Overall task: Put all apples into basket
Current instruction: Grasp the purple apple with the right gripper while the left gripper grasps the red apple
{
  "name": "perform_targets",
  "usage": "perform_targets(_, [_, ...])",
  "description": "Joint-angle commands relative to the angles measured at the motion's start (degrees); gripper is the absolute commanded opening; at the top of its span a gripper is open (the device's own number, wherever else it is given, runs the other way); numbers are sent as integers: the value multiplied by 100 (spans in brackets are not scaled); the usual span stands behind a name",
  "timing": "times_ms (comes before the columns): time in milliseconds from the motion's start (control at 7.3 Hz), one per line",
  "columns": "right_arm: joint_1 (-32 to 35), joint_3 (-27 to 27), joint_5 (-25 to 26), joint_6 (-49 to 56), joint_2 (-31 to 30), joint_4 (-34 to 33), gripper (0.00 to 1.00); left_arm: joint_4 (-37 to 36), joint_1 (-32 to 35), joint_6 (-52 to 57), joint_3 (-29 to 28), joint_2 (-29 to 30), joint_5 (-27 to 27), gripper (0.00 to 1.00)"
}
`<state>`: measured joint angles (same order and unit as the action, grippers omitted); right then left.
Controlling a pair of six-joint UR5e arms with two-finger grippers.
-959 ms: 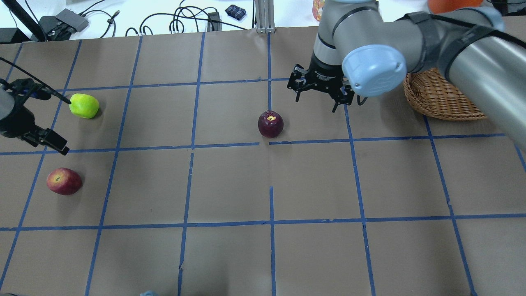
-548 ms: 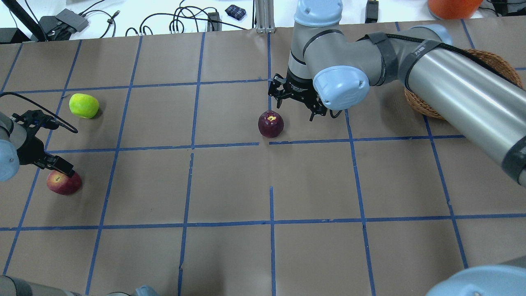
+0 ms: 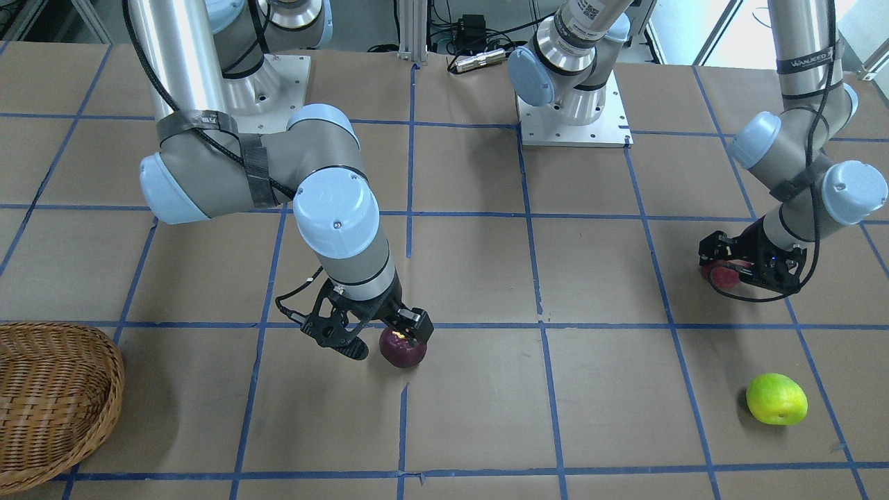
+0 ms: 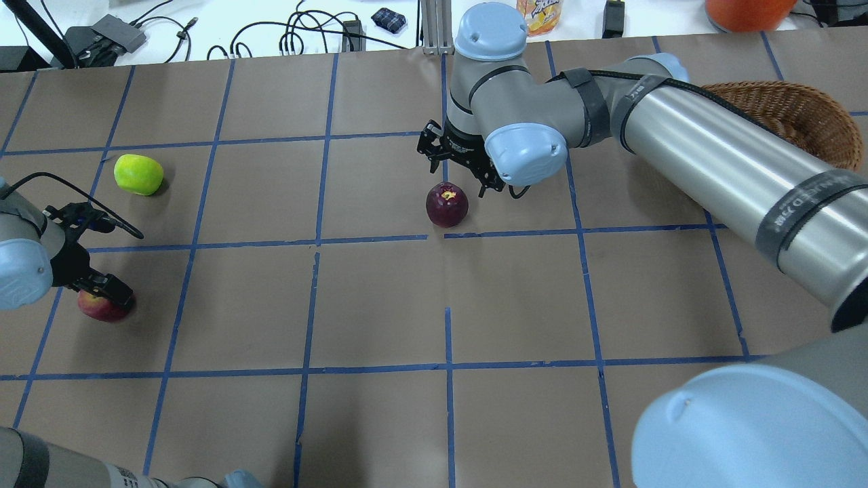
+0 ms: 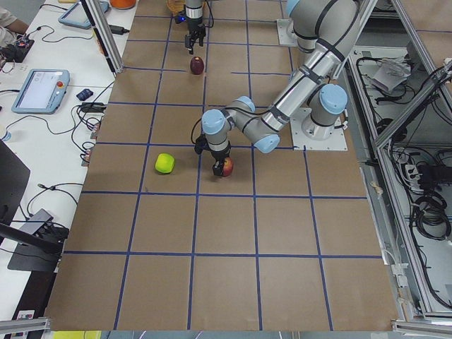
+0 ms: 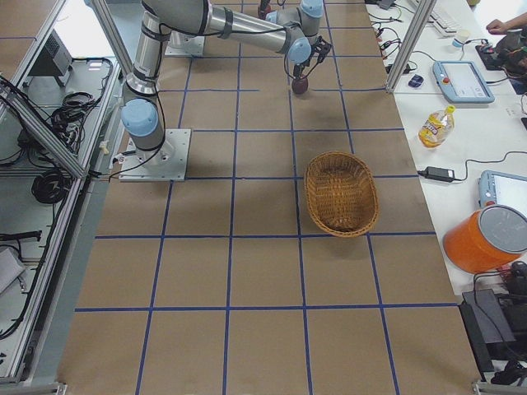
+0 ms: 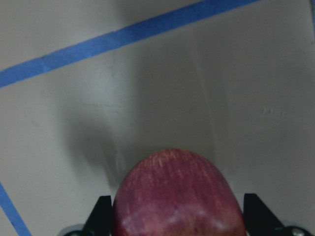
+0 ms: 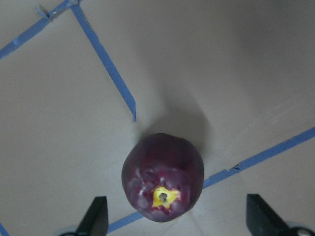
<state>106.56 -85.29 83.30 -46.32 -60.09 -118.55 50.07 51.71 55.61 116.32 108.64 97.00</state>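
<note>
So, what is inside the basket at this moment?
It is empty. The exterior right view shows the whole wicker basket, with only its bare woven bottom. In the overhead view the right arm covers part of it.

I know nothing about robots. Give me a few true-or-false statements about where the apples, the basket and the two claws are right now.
1. The brown woven wicker basket holds no apples. True.
2. The bright yellow-green apple is held by a gripper. False: it lies alone on the table.
3. The left gripper, open, straddles the brighter red apple. True.
4. The dark maroon apple lies in the basket. False: it sits on the table, near the right gripper.
5. The right gripper is shut. False: it is open.
</note>
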Motion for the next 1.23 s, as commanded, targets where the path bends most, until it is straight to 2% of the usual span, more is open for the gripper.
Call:
perform_targets(0, [49,205,11,-35,357,51,100,151,276,-407,-22,-279,-14,6])
perform_targets(137, [49,179,20,-35,349,312,100,631,574,-750,-109,-560,-32,6])
perform_targets(274, [49,179,3,-18,366,489,100,1454,995,-1449,-388,-807,-76,6])
perform_targets(548, [49,240,-6,53,497,412,100,2609,1891,-3083,-1004,-1037,-461,6])
perform_targets(822, [67,223,-15,62,629,420,100,2675,2779,-4482,-1103,-1064,-691,6])
perform_targets(959, [102,232,-24,53,665,412,86,2605,3183,-5228,-1112,-977,-691,6])
perform_targets(1096, [93,240,-137,61,656,412,24,2283,3596,-5940,-1112,-880,-770,6])
